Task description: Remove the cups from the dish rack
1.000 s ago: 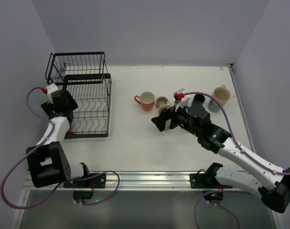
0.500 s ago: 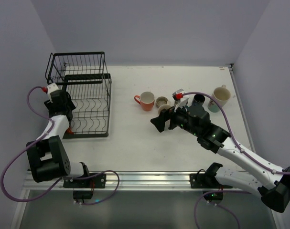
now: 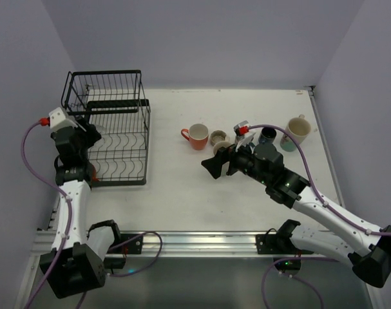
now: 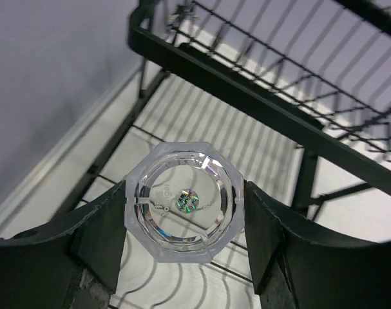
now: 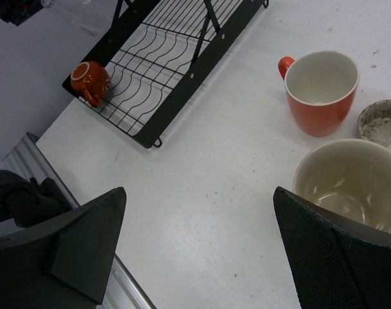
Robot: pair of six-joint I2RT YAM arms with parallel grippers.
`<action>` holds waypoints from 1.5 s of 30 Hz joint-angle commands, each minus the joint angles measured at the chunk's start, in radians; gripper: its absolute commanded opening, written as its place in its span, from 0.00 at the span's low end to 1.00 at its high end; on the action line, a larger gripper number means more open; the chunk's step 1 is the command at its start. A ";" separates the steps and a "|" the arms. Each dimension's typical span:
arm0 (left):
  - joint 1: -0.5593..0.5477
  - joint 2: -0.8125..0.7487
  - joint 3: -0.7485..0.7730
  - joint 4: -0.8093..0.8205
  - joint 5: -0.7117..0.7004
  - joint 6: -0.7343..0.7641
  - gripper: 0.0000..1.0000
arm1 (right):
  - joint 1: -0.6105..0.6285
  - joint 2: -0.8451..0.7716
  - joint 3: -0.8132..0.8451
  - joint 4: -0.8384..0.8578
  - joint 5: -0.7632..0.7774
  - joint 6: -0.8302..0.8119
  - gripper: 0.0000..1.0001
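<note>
Gripping one clear faceted glass tumbler (image 4: 182, 199), the left gripper (image 3: 82, 136) hangs at the left edge of the black wire dish rack (image 3: 121, 182), whose lower tray holds one small orange-red cup (image 5: 90, 80). More stand on the white table (image 3: 182, 199), among them: orange-red mug (image 3: 197, 136), speckled beige cup (image 3: 218, 137), plain beige cup (image 5: 350, 183), dark blue cup (image 3: 268, 135), cream mug (image 3: 297, 129). Right gripper (image 3: 214, 164) gapes wide, empty.

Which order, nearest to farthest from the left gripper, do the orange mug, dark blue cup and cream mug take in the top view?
1. Orange mug, just right of the dish rack.
2. Dark blue cup, farther right.
3. Cream mug, farthest right of the three.
</note>
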 commanded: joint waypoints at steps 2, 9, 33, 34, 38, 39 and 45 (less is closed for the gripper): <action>-0.039 -0.131 -0.048 -0.001 0.243 -0.113 0.27 | 0.003 -0.035 -0.005 0.103 -0.024 0.076 0.98; -0.088 -0.329 -0.128 0.002 0.554 -0.263 0.25 | 0.014 -0.046 -0.074 0.311 -0.119 0.268 0.92; -0.447 -0.328 -0.459 0.792 0.805 -0.728 0.39 | 0.145 0.419 0.071 0.807 -0.217 0.423 0.45; -0.459 -0.337 -0.455 0.775 0.802 -0.714 0.48 | 0.147 0.419 0.070 0.805 -0.208 0.423 0.33; -0.470 -0.369 -0.383 0.566 0.756 -0.541 0.98 | 0.147 0.408 0.088 0.707 -0.180 0.402 0.03; -0.472 -0.374 -0.348 0.396 0.724 -0.491 1.00 | 0.147 0.407 0.094 0.681 -0.173 0.393 0.01; -0.472 -0.392 -0.071 -0.122 0.367 -0.133 1.00 | 0.147 0.405 0.245 0.214 -0.067 0.230 0.00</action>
